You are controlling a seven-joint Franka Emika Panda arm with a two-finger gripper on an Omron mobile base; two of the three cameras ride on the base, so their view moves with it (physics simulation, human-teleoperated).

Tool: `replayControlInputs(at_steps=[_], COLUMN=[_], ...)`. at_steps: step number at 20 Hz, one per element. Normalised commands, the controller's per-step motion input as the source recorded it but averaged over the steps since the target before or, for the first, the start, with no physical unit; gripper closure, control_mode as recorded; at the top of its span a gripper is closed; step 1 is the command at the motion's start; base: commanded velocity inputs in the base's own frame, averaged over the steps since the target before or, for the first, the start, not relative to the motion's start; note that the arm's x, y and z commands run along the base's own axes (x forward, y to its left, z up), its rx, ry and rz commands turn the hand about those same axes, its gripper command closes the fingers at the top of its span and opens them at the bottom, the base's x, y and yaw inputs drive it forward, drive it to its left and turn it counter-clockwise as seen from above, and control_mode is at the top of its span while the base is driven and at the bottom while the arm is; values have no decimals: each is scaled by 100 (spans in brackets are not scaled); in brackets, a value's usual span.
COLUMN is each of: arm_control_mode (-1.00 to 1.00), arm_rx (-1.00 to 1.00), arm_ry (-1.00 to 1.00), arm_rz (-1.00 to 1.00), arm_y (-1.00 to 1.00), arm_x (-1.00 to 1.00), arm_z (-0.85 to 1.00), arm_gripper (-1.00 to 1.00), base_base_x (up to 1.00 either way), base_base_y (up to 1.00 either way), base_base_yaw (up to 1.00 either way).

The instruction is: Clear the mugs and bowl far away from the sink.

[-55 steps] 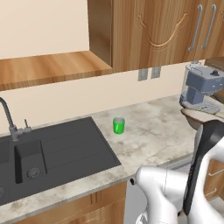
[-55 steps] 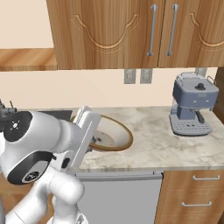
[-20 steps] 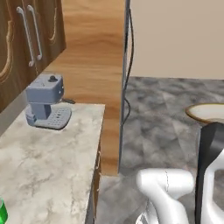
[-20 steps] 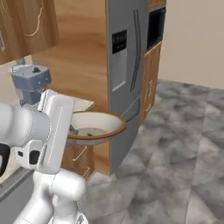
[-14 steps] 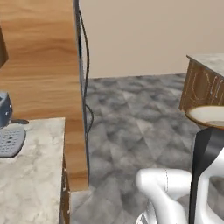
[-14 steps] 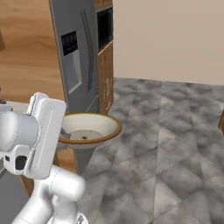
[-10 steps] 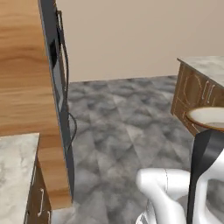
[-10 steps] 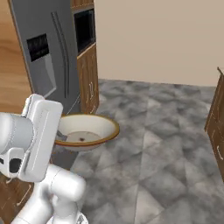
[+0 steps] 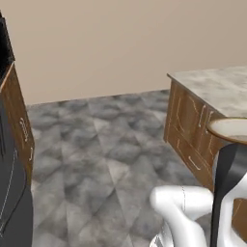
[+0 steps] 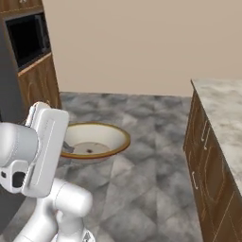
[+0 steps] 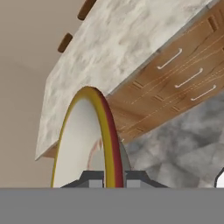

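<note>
My gripper [image 11: 114, 179] is shut on the rim of the bowl [image 11: 83, 140], a wide shallow bowl with a tan-brown and yellow rim and an off-white inside. In the right base view the bowl [image 10: 94, 139] hangs level above the floor beside my white forearm, with one dark finger [image 10: 69, 149] inside it. Its edge [image 9: 232, 129] also shows at the right of the left base view, above my dark arm link. The mugs and the sink are out of view.
A marble-topped island [image 10: 221, 113] with wooden drawers stands to the right, also seen as the island [image 9: 212, 89] and island [image 11: 118, 48]. A dark fridge [image 9: 9, 183] and an oven cabinet [image 10: 28, 56] stand on the left. Grey stone floor [image 9: 106, 144] lies between them.
The whole scene has swung: the base turned away from the counter with the coffee machine, past the fridge, toward open floor and the island. The bowl has stayed in my gripper.
</note>
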Motion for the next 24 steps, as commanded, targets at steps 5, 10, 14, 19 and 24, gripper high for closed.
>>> replayControlInputs(at_steps=[5, 10, 14, 19, 24], arm_control_mode=[100, 100, 100, 100, 100], arm_rx=[0, 0, 0, 0, 0], arm_ry=[0, 0, 0, 0, 0], arm_rz=[0, 0, 0, 0, 0], arm_y=[0, 0, 0, 0, 0], arm_x=[0, 0, 0, 0, 0], arm_z=[0, 0, 0, 0, 0], arm_gripper=[100, 100, 100, 100, 100], base_base_x=[96, 95, 78, 36, 38], base_base_y=[-36, -44, -67, -37, -13], base_base_yaw=[-29, -28, -37, -76, -78])
